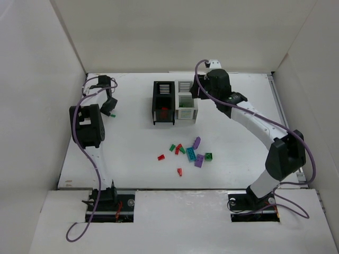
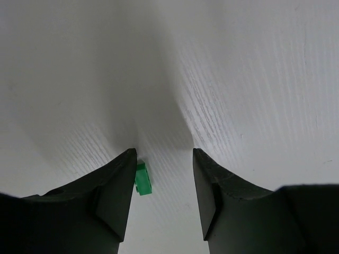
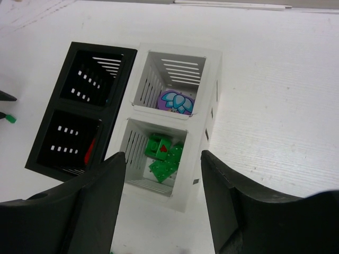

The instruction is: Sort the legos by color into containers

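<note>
While my left gripper (image 2: 161, 153) hangs over the bare table (image 1: 132, 159) out at 9 o'clock, its jaws stand apart with one small green brick (image 2: 143, 179) between them. The brick touches the inner face of one finger (image 2: 119, 180) only, and the other finger is well clear of it, so nothing is clamped yet.

My right gripper (image 3: 161, 154) hovers at 12 o'clock over the white container (image 3: 212, 106), jaws apart and empty as far as I can see. Below it the near compartment holds green bricks (image 3: 161, 159), the far one a purple piece (image 3: 177, 101), and the black container (image 3: 100, 46) beside it shows something red (image 3: 90, 151). The loose legos (image 1: 188, 153) lie at about 5 o'clock from the containers.

My worry is the off-centre brick: if I close now, the far finger could sweep it sideways, tip it or flick it out at the tips. A skewed pinch could also let it fall on the way over. And my right arm sits just where this brick should go, so the two arms could meet above the white container
</note>
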You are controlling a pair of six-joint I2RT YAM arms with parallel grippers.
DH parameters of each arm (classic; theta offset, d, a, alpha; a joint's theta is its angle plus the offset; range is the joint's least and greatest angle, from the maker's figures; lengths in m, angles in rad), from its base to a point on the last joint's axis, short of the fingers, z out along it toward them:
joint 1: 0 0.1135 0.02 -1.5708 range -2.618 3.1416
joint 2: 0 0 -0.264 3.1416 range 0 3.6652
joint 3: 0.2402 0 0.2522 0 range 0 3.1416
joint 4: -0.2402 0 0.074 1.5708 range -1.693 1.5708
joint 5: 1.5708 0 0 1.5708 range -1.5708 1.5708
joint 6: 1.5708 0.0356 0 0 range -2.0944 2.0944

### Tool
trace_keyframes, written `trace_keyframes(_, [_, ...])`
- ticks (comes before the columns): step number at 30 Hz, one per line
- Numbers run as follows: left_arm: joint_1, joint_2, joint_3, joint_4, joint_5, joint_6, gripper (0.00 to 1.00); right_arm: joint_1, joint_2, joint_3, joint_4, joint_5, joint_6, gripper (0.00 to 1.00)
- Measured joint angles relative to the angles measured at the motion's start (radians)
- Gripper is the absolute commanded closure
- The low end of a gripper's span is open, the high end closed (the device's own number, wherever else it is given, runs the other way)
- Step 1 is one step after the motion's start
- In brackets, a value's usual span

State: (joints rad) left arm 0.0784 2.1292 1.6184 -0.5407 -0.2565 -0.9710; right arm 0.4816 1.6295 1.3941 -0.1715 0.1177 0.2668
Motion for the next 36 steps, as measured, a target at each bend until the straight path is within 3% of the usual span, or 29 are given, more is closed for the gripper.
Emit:
trace_keyframes(5, [-0.019,0.031,0.053,-0.074,-0.052,0.000,0.58,-0.023,0.002,0.000,0.002,-0.002,0.004,0.36])
trace_keyframes(7, [-0.025,0.044,0.072,-0.097,-0.072,0.000,0.67,-0.031,0.005,0.000,0.002,-0.003,0.008,0.36])
trace_keyframes(22, [-0.042,0.046,0.070,-0.154,-0.111,0.000,0.61,-0.058,0.075,0.002,0.008,-0.061,0.018,0.36])
trace_keyframes(25, [-0.051,0.048,0.071,-0.150,-0.115,0.000,0.68,-0.061,0.080,0.002,0.008,-0.073,0.018,0.36])
trace_keyframes(31, [-0.087,0.052,0.079,-0.148,-0.115,0.003,0.71,-0.062,0.080,0.005,0.008,-0.079,0.018,0.36])
trace_keyframes(34, [-0.100,0.053,0.079,-0.147,-0.116,0.002,0.78,-0.064,0.080,0.006,0.009,-0.083,0.018,0.36])
trace_keyframes(36, [-0.105,0.053,0.080,-0.147,-0.119,0.001,0.78,-0.065,0.080,0.006,0.008,-0.084,0.018,0.36])
